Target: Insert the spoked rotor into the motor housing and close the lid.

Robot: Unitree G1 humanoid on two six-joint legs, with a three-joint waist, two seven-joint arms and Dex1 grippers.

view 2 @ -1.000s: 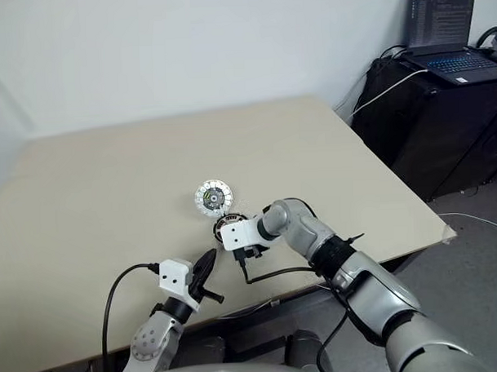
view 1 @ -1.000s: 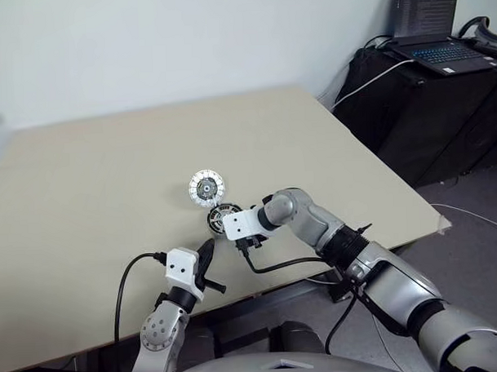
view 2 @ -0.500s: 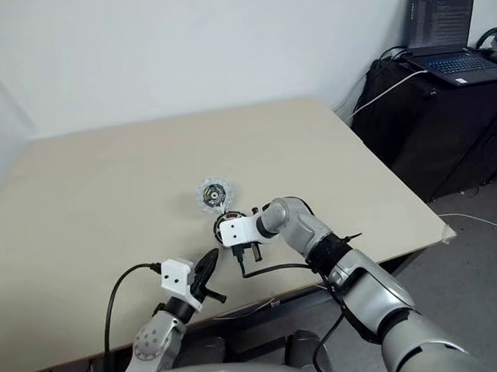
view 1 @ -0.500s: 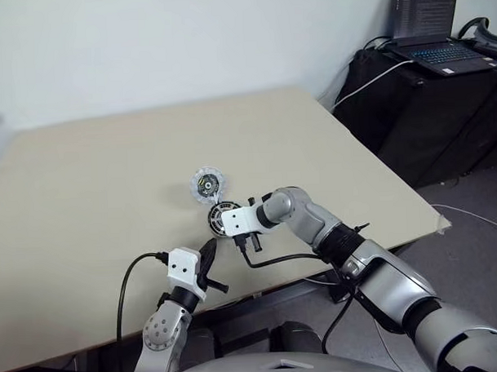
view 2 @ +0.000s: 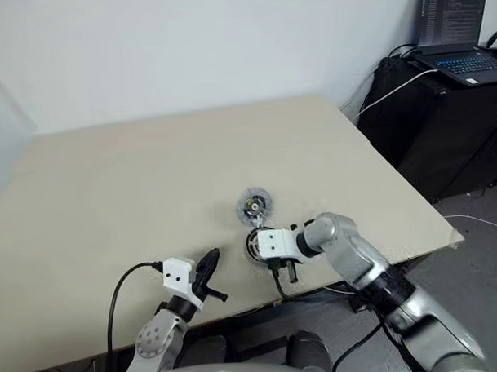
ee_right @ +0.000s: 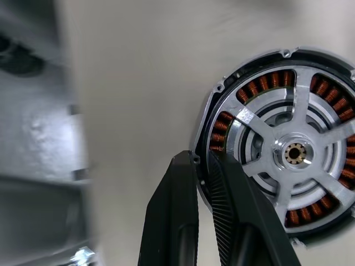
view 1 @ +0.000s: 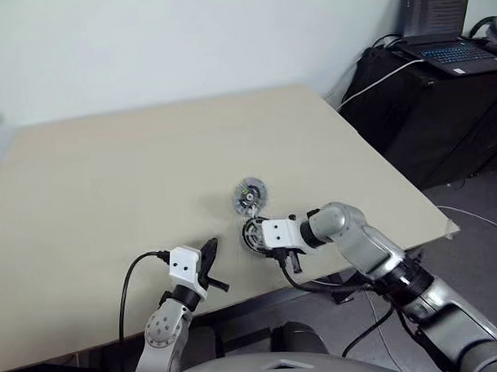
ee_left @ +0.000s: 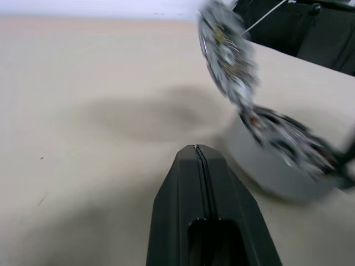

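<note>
The spoked rotor (ee_right: 252, 119) sits inside the motor housing (ee_right: 252, 88), with copper windings showing between its silver spokes. My right gripper (ee_right: 199, 162) is shut on the housing's rim, near the table's front edge (view 1: 252, 233). The lid (view 1: 250, 194) is just behind the housing; in the left wrist view it is tipped up on edge (ee_left: 224, 55) against the housing (ee_left: 285, 141). My left gripper (ee_left: 197, 148) is shut and empty. It hovers a short way to the left of the housing (view 1: 210, 251).
The beige table (view 1: 109, 174) stretches wide to the left and back. Its front edge runs just below both grippers. A black cable (view 1: 126, 296) loops from my left wrist. A laptop (view 1: 452, 52) sits on dark equipment beyond the table's right side.
My right gripper has closed on the housing's rim and pulled it right and toward the front edge. The lid came along and tipped up. My left gripper stayed put.
</note>
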